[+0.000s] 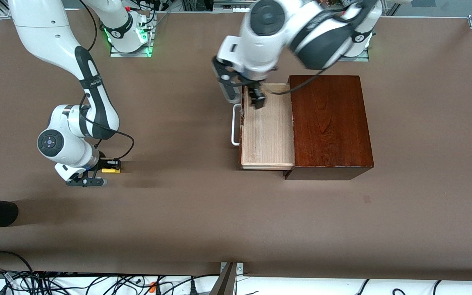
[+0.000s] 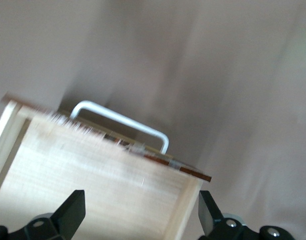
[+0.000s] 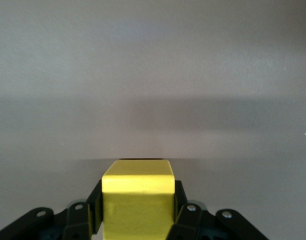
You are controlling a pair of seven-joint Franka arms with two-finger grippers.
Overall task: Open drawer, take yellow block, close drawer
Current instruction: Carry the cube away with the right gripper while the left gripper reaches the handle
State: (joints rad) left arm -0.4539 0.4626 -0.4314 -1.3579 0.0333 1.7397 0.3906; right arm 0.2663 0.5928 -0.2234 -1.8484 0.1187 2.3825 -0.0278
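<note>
Left hand [image 1: 256, 98] high over open drawer [image 1: 266, 131], bare tray floor beneath.

I saw the drawer [image 1: 267, 131] right of frame centre, pulled out of its dark box, pale wood inside, white handle [image 1: 234, 125] at its front. The yellow block [image 1: 110, 169], a small plain cube, sat lower left.
</note>
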